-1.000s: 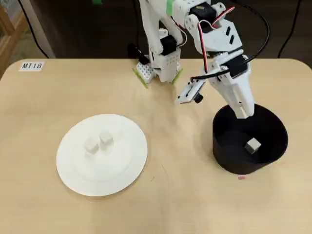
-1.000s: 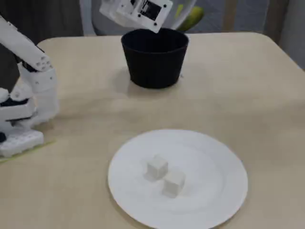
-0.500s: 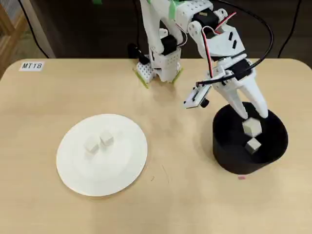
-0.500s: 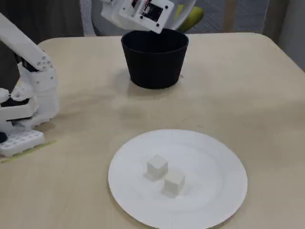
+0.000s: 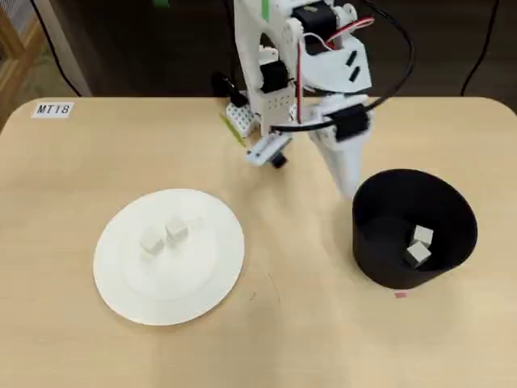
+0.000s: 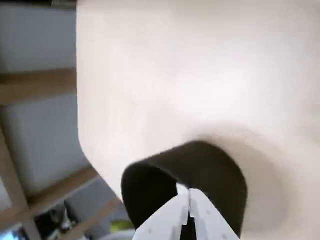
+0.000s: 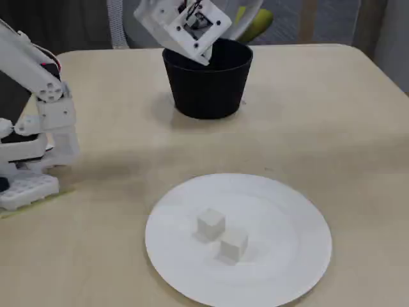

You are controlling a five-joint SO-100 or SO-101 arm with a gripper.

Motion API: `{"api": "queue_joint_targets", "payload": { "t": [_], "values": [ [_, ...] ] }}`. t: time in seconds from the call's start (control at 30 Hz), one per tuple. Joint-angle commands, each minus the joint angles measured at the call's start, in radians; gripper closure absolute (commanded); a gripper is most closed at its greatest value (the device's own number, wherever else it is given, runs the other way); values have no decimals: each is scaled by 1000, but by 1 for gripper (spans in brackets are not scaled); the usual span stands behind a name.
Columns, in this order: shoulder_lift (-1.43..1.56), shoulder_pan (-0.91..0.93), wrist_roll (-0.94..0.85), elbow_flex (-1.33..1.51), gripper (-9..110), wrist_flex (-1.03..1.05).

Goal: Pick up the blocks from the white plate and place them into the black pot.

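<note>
On the pale wooden counter (image 5: pixel 323 331) the black pot (image 5: pixel 414 229) stands at the right of the overhead view, and two small off-white blocks (image 5: pixel 418 245) lie touching each other on its floor, toward the pot's right side. The white plate (image 5: pixel 169 256) sits well apart from it at the left of that view, carrying two more blocks side by side just left of its centre: a left one (image 5: pixel 151 241) and a right one (image 5: pixel 176 232); in the fixed view these same two (image 7: pixel 222 234) rest near the middle of the plate (image 7: pixel 238 239), touching at their corners. The gripper (image 5: pixel 346 187) hangs above the counter just beside the pot's upper-left rim, outside the pot. In the wrist view the jaws are nearly closed, tips almost meeting with only a thin slit between them, and nothing is held; the pot (image 6: pixel 210 170) shows dark behind them. A small label reading MT18 (image 5: pixel 53 108) lies at the counter's far-left corner.
</note>
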Motion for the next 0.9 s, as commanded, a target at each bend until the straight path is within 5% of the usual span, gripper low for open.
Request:
{"api": "queue_joint_targets", "payload": {
  "t": [0.0, 0.2, 0.63, 0.87],
  "values": [
    [32, 222, 12, -100, 104, 152],
    [-87, 518, 101, -107, 104, 235],
    [-649, 712, 126, -518, 104, 324],
    [-813, 756, 121, -630, 81, 382]
  ]
}}
